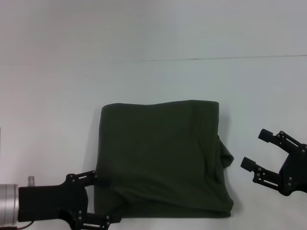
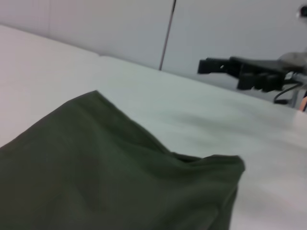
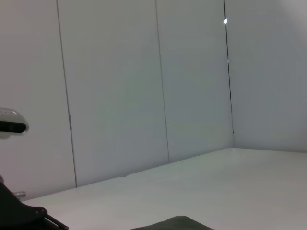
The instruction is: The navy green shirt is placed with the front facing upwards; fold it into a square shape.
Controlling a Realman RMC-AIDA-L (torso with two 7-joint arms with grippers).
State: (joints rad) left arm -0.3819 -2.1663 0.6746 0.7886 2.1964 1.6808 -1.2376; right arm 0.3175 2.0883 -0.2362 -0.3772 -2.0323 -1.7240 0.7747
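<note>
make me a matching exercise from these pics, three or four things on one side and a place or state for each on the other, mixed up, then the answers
Things:
1. navy green shirt
2. left gripper
3. right gripper
4. table

Places or states:
A. open, off the shirt's right side, touching no cloth
B. folded into a rough square, plain side up
C. at the shirt's near left corner
D. white, with a thin dark seam running across its far part

Right pairs: 1-B, 2-C, 3-A, 4-D
</note>
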